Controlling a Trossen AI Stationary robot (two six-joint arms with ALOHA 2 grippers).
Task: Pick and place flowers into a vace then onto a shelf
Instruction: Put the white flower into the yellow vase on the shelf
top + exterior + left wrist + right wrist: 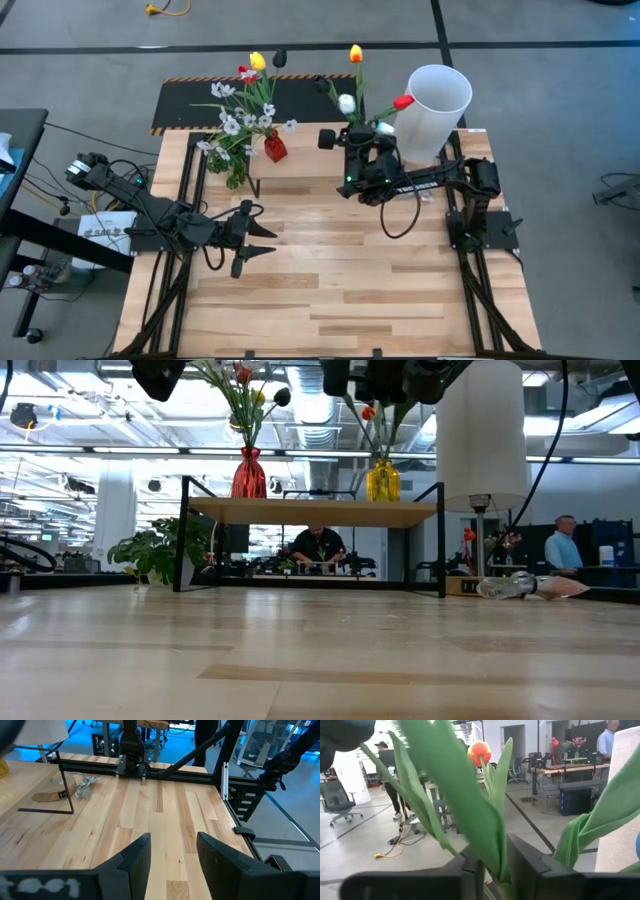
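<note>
Two bunches of flowers stand in vases on the shelf (310,512). A red vase (249,472) holds white blossoms and red, yellow and black tulips (245,105). A yellow vase (383,480) holds orange, white and red tulips (352,85). My right gripper (358,142) is at this second bunch, above the yellow vase, and is shut on its greenery. My left gripper (262,240) hangs open over the bare table left of centre, away from the shelf. In the high view the right gripper hides the yellow vase. My right gripper (495,865) pinches green leaves (492,855) of the yellow-vase bunch between its two fingers (522,862), above the vase mouth. It comes in roughly level from the table's near side. The stems run down into the yellow vase, which stands upright on the shelf.
A tall white lampshade (437,95) stands right beside the right gripper, on a stem at the shelf's right end (480,510). A bushy green sprig (150,555) stands left of the shelf. A clear wrapper (520,586) lies far right. People are in the room beyond.
</note>
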